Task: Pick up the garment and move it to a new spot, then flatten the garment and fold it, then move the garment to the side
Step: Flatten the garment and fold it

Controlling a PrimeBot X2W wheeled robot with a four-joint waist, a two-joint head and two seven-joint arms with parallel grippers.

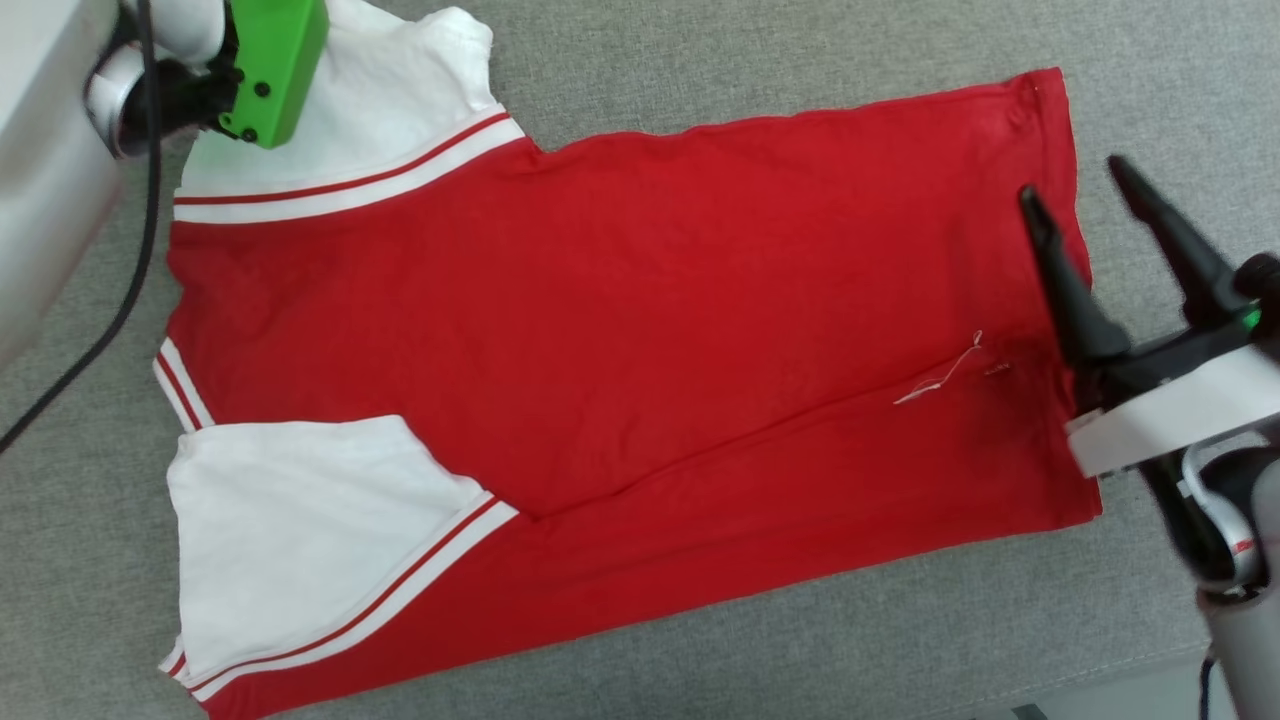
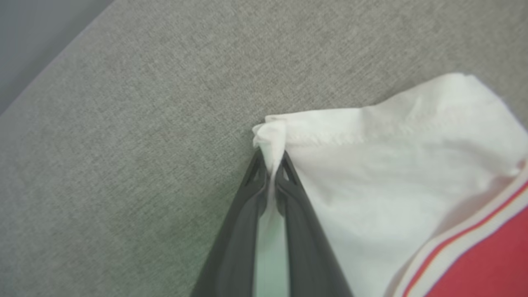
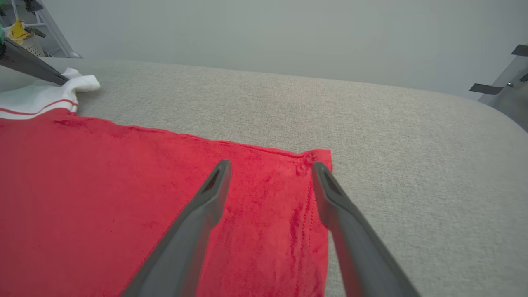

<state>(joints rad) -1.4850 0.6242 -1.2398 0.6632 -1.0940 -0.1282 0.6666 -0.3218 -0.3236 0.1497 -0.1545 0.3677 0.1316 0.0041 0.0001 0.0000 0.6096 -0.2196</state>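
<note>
The garment (image 1: 620, 330) lies with one side folded in, plain red side up, on the grey cushion (image 1: 700, 60). The left gripper (image 2: 270, 165) pinches the tip of a white sleeve (image 2: 392, 165). The right gripper (image 3: 271, 164) hovers wide over the hem corner (image 3: 321, 156), which it should seize squarely so both ends lift evenly.

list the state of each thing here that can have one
garment, one side folded in, lying flat on the grey surface, lettering not showing
left gripper, shut on the corner of a white sleeve
right gripper, open over the garment's hem corner, holding nothing
</note>
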